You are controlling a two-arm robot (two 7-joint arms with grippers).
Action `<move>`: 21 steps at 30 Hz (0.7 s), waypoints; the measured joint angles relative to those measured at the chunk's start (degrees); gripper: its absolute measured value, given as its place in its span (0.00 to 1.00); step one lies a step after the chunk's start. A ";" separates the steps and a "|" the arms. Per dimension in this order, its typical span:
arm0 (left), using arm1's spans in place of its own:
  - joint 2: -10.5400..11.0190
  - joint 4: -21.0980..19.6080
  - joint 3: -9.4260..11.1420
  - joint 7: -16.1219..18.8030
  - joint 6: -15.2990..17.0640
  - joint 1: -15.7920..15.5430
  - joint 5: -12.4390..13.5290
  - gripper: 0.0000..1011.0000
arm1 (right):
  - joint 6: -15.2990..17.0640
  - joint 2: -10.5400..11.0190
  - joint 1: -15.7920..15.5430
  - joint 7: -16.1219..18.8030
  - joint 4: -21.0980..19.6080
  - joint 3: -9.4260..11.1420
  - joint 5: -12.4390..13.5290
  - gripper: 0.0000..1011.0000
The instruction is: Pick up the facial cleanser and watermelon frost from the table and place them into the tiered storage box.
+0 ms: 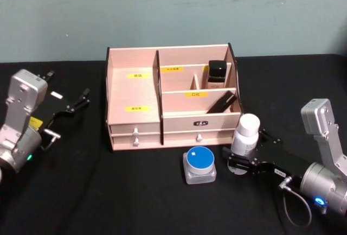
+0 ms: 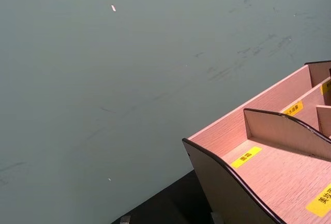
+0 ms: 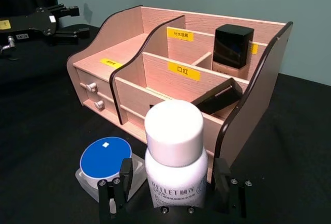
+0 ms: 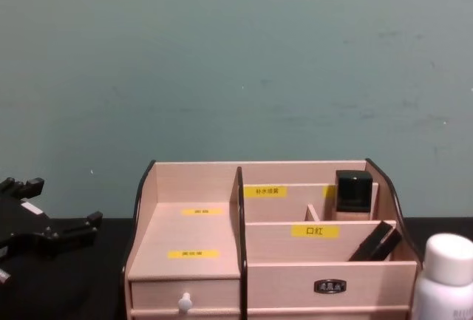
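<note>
Facial cleanser (image 1: 246,132) upright between the spread fingers of the right gripper (image 1: 246,151), not yet clamped.

The white, white-capped bottle I take for the cleanser stands on the black bench (image 1: 135,197), right of its middle and just off the front right corner of the tiered storage box (image 1: 130,121). The blue-lidded jar (image 1: 199,162), probably the watermelon frost, sits just beside it toward the bench's middle. In the right wrist view a gap shows on each side between finger and bottle, so the gripper is open around it. The bottle looks like stiff, smooth plastic, fairly light but tall and easy to tip. The straight labelled body below the cap should give the surest hold, since the rounded cap might slip. The left gripper (image 1: 68,86) hangs open, parked near the bench's left edge.
</note>
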 joint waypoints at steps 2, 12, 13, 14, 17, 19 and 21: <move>0.00 0.00 0.00 0.00 0.00 0.00 0.00 0.99 | -0.03 -0.14 0.20 0.09 0.17 -0.12 -0.06 0.99; 0.00 0.00 0.00 0.00 0.00 0.00 0.00 0.99 | -0.41 -0.37 0.59 0.23 0.37 -0.59 -0.63 0.99; 0.00 0.00 0.00 0.00 0.00 0.00 0.00 0.99 | -0.41 -0.37 0.59 0.22 0.37 -0.58 -0.63 0.99; 0.00 0.00 0.00 0.00 0.00 0.00 0.00 0.99 | -0.41 -0.36 0.59 0.22 0.37 -0.56 -0.62 0.99; 0.00 0.00 0.00 0.00 0.00 0.00 0.00 0.99 | -0.41 -0.35 0.59 0.20 0.37 -0.53 -0.61 0.93; 0.00 0.00 0.00 0.00 0.00 0.00 0.00 0.99 | -0.41 -0.35 0.58 0.20 0.37 -0.52 -0.58 0.88; 0.00 0.00 0.00 0.00 0.00 0.00 0.00 0.99 | -0.41 -0.34 0.57 0.20 0.37 -0.51 -0.56 0.83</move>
